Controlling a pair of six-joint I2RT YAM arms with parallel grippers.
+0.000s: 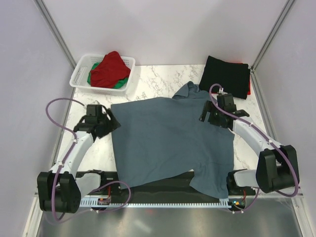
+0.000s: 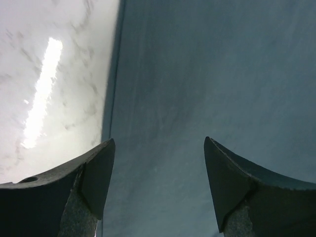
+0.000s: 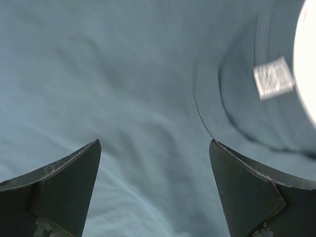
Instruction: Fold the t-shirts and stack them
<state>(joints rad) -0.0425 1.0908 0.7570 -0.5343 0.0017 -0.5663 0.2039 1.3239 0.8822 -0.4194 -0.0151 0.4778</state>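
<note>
A slate blue-grey t-shirt [image 1: 168, 140] lies spread across the marble table, its near edge hanging over the front. It fills most of the left wrist view [image 2: 207, 84] and the right wrist view [image 3: 123, 84], where its small neck label [image 3: 272, 77] shows by the collar. My left gripper [image 1: 109, 122] is open over the shirt's left edge [image 2: 159, 148]. My right gripper [image 1: 208, 117] is open over the shirt near the collar [image 3: 155, 153]. A folded black t-shirt [image 1: 226, 75] lies at the back right, with red under it. Red [image 1: 110, 68] and green [image 1: 118, 84] t-shirts lie in the basket.
A white lattice basket [image 1: 81, 74] stands at the back left. Bare marble [image 2: 44, 84] shows left of the shirt's edge. Grey walls and metal posts close in the table on three sides.
</note>
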